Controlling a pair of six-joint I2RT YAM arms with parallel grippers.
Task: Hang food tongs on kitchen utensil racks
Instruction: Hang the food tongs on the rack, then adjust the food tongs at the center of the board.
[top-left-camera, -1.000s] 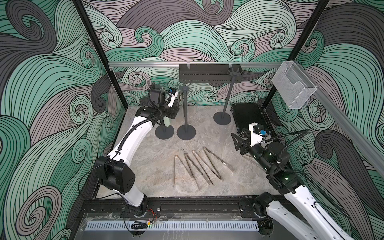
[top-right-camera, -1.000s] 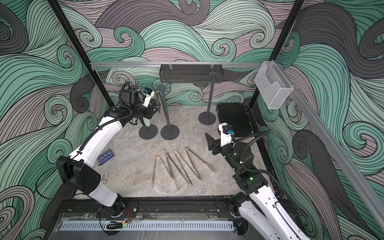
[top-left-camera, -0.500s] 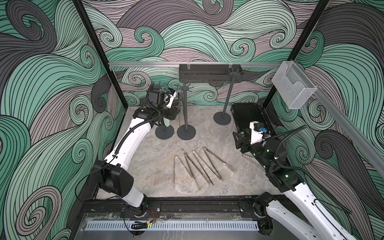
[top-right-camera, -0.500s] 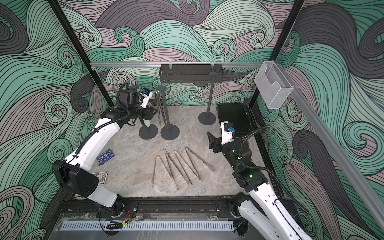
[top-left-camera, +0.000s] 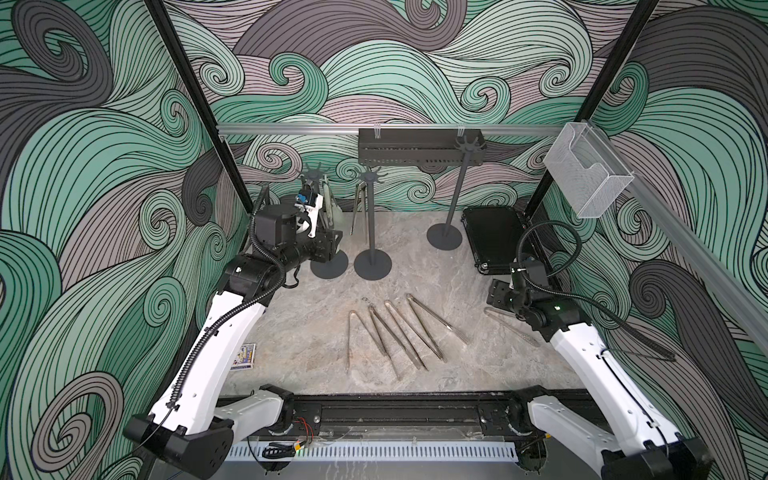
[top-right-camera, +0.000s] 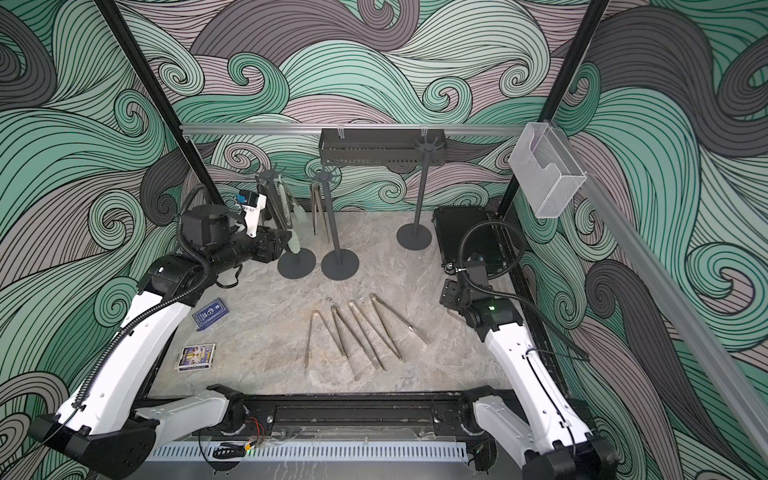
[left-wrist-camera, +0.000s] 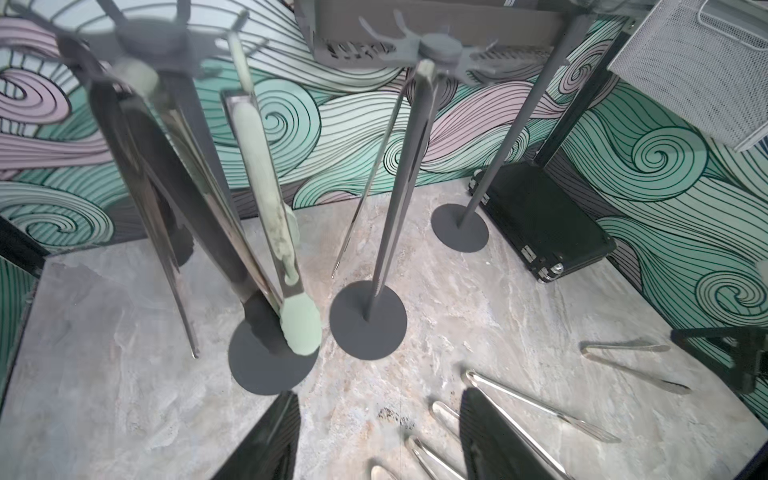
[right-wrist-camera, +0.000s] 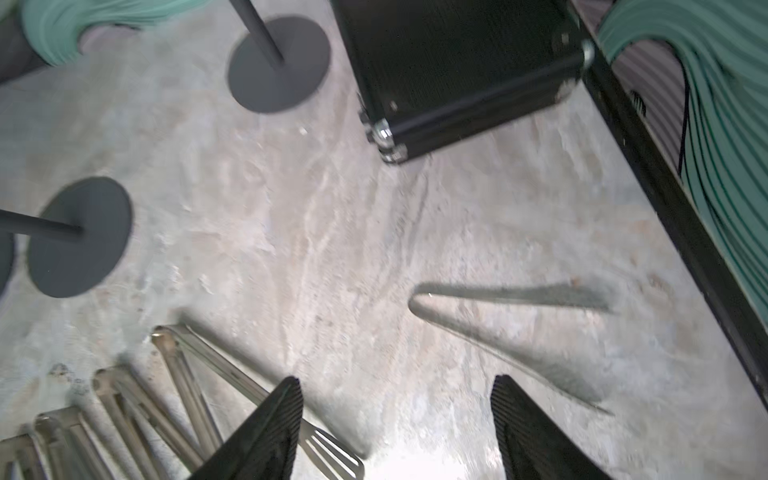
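**While both grippers are empty, mind that leftmost rack**

Since the left gripper (left-wrist-camera: 380, 399) hangs open w/ nothing in it, just beside the leftmost rack (top-left-camera: 314, 171) at upper left-centre in both top views, the pale-green tongs (left-wrist-camera: 266, 174) hang from its hooks on their own. A steel pair (top-left-camera: 356, 208) hangs on the middle rack (top-left-camera: 370, 178). Four steel tongs (top-left-camera: 404, 336) lie lower centre on the table (top-left-camera: 457, 374), w/ lone tongs (right-wrist-camera: 540, 296) off at the right. The right gripper (right-wrist-camera: 397, 380) is open and empty too, well above the table near that lone pair.

Risks imo: the left arm clips the hanging tongs or the thin pole when pulling away, so tongs drop or the rack tips. On the right, flat springy steel means a bad pinch prob skids it.
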